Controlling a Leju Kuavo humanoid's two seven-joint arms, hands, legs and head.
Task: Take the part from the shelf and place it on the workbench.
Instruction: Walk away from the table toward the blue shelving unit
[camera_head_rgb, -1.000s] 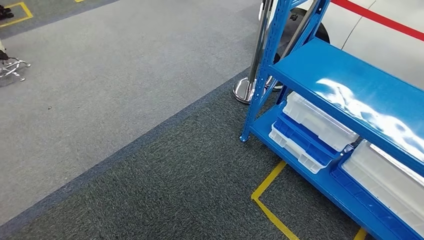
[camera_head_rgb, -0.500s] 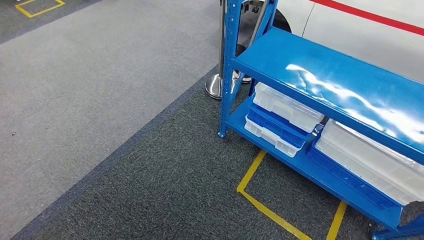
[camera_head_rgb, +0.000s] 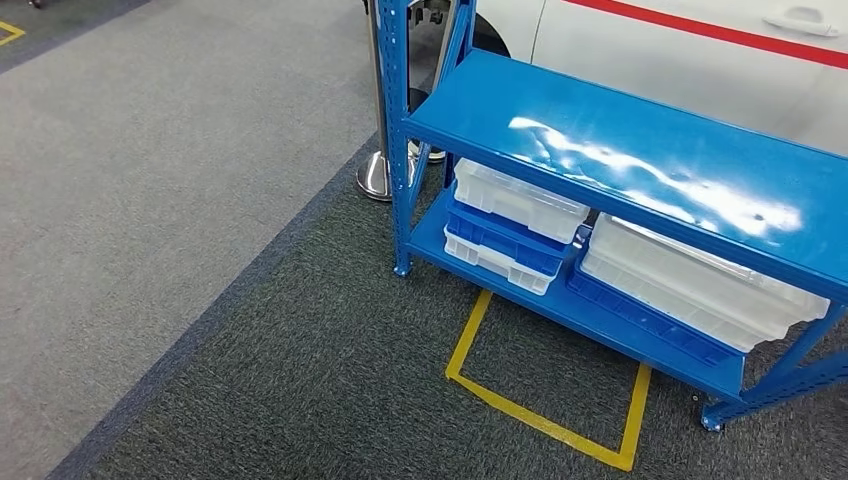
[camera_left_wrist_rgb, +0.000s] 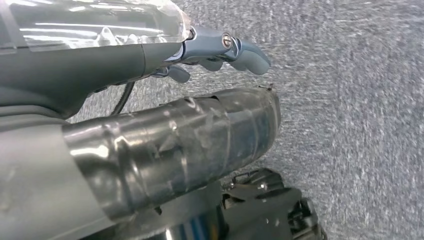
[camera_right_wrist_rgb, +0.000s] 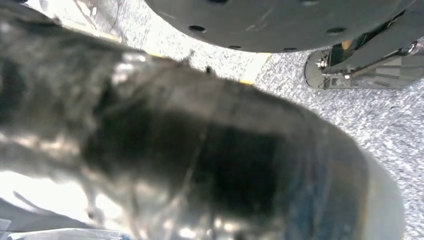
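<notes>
A blue metal shelf (camera_head_rgb: 620, 150) stands ahead on the right in the head view, its top board bare and shiny. On its lower board sit a white bin (camera_head_rgb: 515, 200) stacked on a blue bin (camera_head_rgb: 500, 240), and beside them a larger white bin (camera_head_rgb: 690, 280). What the bins hold is hidden from here. My left hand (camera_left_wrist_rgb: 220, 50) hangs over the carpet, its fingers loosely apart and its thick taped thumb (camera_left_wrist_rgb: 175, 145) holding nothing. My right hand (camera_right_wrist_rgb: 200, 150) is a dark blur close to the lens, so its fingers cannot be made out.
A yellow tape rectangle (camera_head_rgb: 545, 420) marks the dark carpet in front of the shelf. A chrome post base (camera_head_rgb: 375, 175) stands at the shelf's left corner. A white car (camera_head_rgb: 680, 50) with a red stripe is behind it. Lighter grey carpet (camera_head_rgb: 150, 150) stretches to the left.
The whole picture has shifted: my view has turned toward the shelf, which now sits further left with its full width and the whole yellow rectangle showing.
</notes>
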